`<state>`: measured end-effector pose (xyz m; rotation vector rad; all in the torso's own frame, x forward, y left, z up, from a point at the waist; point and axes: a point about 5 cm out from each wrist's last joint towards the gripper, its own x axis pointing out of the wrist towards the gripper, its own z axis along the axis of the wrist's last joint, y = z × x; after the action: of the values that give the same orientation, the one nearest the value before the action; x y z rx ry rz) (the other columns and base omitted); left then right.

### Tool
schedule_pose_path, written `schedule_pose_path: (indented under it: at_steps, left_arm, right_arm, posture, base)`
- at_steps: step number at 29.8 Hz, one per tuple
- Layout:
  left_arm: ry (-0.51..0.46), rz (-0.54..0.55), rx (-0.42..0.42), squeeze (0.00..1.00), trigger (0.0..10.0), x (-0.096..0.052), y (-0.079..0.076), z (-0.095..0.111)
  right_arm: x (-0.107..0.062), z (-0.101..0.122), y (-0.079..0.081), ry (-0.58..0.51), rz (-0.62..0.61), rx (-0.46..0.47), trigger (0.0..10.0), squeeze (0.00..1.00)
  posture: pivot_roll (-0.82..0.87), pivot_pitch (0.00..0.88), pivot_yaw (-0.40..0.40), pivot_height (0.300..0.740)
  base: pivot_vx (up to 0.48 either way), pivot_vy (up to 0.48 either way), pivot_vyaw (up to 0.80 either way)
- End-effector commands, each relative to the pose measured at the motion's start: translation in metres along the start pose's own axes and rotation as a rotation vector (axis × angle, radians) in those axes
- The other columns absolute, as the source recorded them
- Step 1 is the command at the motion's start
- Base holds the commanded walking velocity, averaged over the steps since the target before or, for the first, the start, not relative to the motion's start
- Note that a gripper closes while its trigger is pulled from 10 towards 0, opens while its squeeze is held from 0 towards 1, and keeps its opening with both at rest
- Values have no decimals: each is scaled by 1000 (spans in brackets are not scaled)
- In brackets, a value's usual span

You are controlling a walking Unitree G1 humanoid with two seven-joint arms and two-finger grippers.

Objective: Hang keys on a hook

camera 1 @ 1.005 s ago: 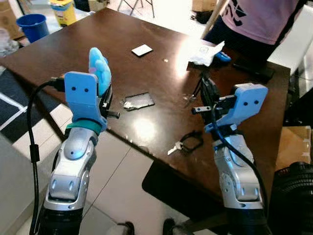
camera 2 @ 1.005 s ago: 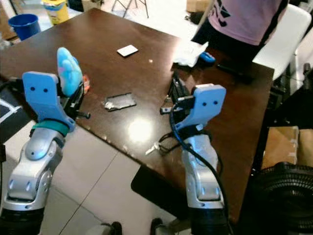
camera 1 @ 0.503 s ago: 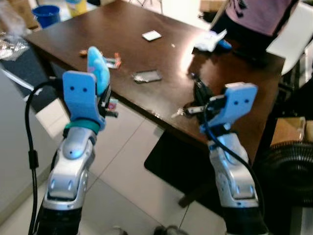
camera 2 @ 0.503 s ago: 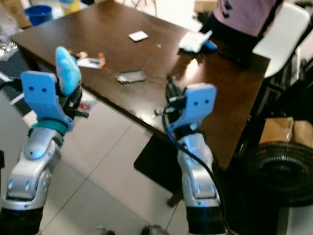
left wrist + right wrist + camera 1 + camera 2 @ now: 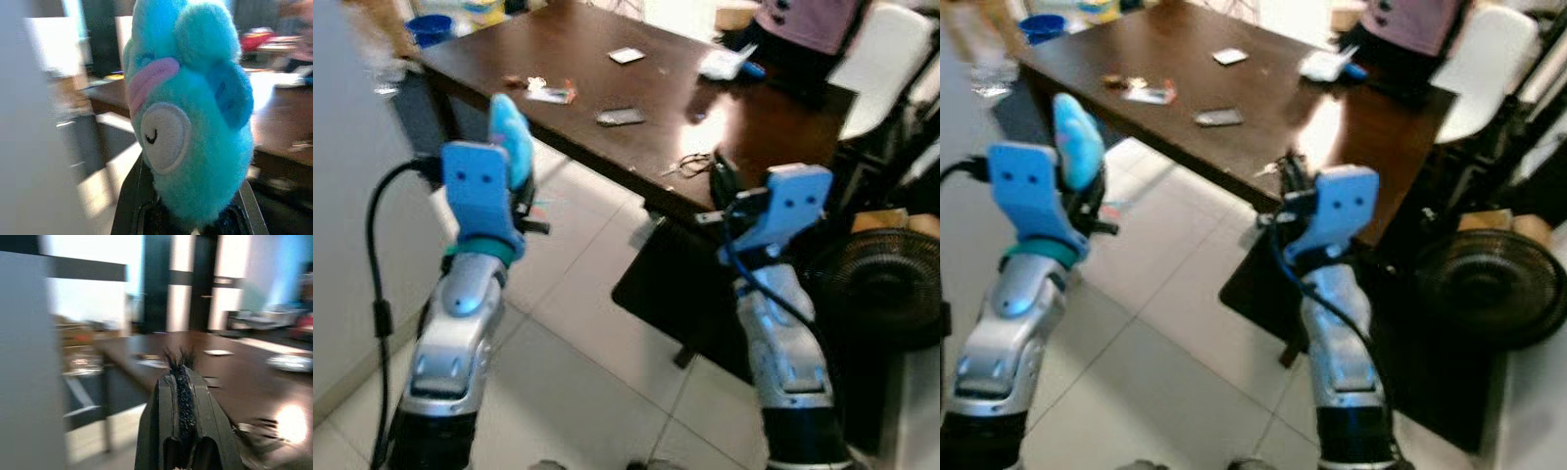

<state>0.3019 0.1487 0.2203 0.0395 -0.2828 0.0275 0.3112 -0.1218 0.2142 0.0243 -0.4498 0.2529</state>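
1. A dark brown table (image 5: 607, 88) stands ahead on pale tiles.
2. The left gripper (image 5: 195, 215), raised over the floor, clamps a blue plush toy (image 5: 188, 107).
3. The right gripper (image 5: 180, 382) is pressed closed, holding nothing.
4. The keys (image 5: 690, 164) lie near the table's near edge.

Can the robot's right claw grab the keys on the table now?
Probably not yet. The keys lie near the table edge, well beyond the raised right claw, whose fingers are shut.
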Motion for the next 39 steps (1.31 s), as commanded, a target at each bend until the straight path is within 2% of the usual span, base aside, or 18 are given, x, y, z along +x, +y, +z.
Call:
schedule_pose_path:
  at_steps: [1, 25, 30, 39]
  left_arm:
    - [21, 2, 10, 0, 10000, -3, -1, -3]
    - [26, 7, 34, 0, 10000, -3, -2, -1]
    - [15, 2, 38, 0, 10000, -3, -1, 0]
    - [4, -4, 44, 0, 10000, -2, -2, 2]
  right_arm:
    - [0, -2, -1, 13, 2, 4, 10000, 0]
    - [2, -3, 1, 9, 3, 14, 10000, 0]
    - [2, -3, 1, 1, -9, 28, 10000, 0]
    - [2, -2, 2, -15, -13, 40, 10000, 0]
  posture:
    - [86, 14, 37, 740]
    - [92, 19, 42, 740]
    - [93, 19, 44, 740]
    - [94, 19, 47, 740]
  base:
    - [0, 0, 788]
    - [0, 0, 780]
    - [54, 0, 99]
    - [468, 0, 0]
